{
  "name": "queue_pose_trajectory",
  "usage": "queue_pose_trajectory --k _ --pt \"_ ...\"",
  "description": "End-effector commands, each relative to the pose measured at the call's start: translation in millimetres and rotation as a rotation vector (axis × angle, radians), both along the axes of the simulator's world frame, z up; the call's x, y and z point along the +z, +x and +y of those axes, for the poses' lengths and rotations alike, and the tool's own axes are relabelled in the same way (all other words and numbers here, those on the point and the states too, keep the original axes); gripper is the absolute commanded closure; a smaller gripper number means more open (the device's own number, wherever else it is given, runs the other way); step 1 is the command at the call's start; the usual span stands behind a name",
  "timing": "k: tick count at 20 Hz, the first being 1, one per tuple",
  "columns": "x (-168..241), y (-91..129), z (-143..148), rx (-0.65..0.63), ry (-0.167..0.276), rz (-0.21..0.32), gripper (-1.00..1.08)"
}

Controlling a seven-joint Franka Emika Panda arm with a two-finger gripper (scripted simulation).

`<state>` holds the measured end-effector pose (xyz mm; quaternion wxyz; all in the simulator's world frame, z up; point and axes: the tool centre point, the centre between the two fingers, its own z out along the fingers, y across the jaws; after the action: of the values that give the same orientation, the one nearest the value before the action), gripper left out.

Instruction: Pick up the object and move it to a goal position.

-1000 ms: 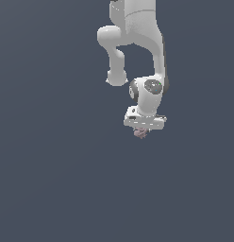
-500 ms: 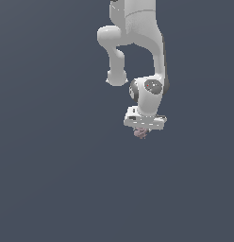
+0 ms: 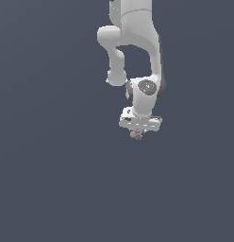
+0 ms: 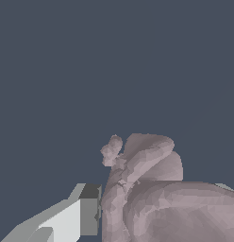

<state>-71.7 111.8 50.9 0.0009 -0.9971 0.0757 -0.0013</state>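
So we've got the gripper (image 3: pixel 137 131) closed down on the object (image 3: pixel 136 135), that lumpy pink-brown blob poking out just under the white hand in the exterior view. In the wrist view the object (image 4: pixel 152 194) fills the space right up against the one finger (image 4: pixel 79 212) we can see properly, touching it; the other finger is barely a sliver at the frame edge, so we can't really judge how that side is seated.

Our main worry: the thing is all bumps and knobs (there's a little nub sticking off one side), so the pads are probably biting on a couple of high spots rather than a flat face. A quick swing or a hard stop could let it twist or squirt out.

Room to move looks generous. Everything around the arm is plain dark grey, with no walls, edges or other stuff in sight. We can't spot a goal marker anywhere, and we honestly can't tell whether the object is off the bench or resting on it.
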Motion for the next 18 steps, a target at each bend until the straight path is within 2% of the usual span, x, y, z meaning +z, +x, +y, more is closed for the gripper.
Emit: queue_pose_trajectory --k 1,6,18 --pt "2 6 -16 -0.001 0.000 0.000 1.08" --pt "8 23 -61 -0.002 0.000 0.000 1.08" --pt "24 75 -192 -0.002 -0.001 0.002 1.08"
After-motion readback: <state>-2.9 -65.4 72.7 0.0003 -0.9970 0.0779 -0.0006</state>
